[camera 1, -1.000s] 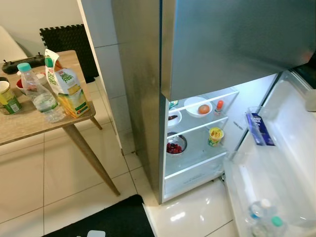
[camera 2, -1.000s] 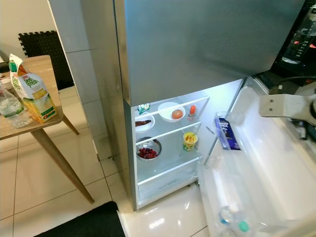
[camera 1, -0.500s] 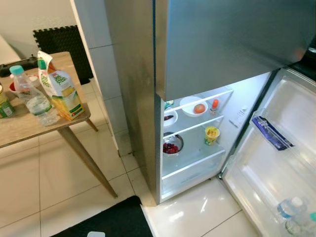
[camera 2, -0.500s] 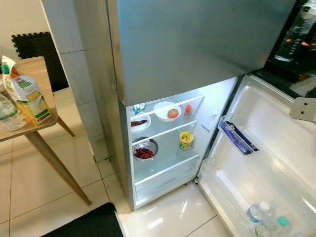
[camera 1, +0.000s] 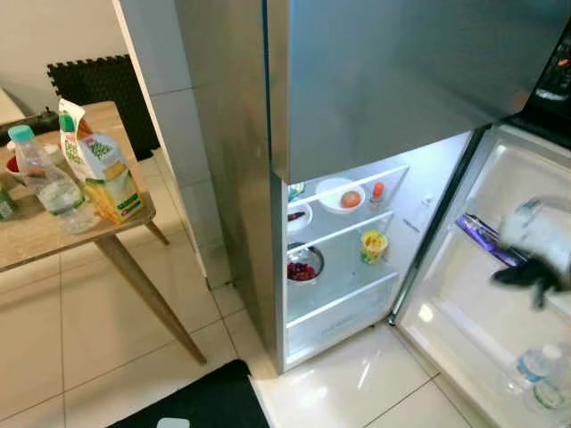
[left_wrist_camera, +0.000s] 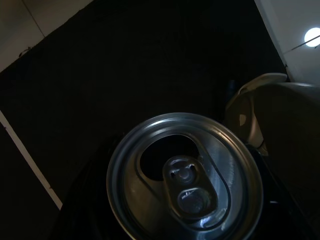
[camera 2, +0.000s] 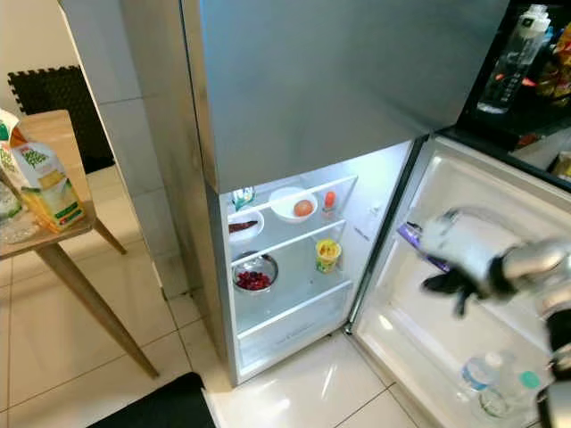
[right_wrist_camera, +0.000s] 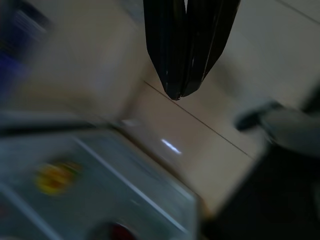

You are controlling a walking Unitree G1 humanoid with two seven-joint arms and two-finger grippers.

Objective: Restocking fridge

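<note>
Silver can (left_wrist_camera: 185, 180) stands upright in left gripper (left_wrist_camera: 175, 210).

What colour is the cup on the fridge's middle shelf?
Yellow cup, clearest in the left eye view.

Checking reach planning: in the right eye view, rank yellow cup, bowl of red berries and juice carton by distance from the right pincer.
From the right pincer, in front of the open fridge door:
1. Yellow cup, fridge middle shelf, right side.
2. Bowl of red berries, same shelf, left side.
3. Juice carton, on the wooden table at far left.
</note>
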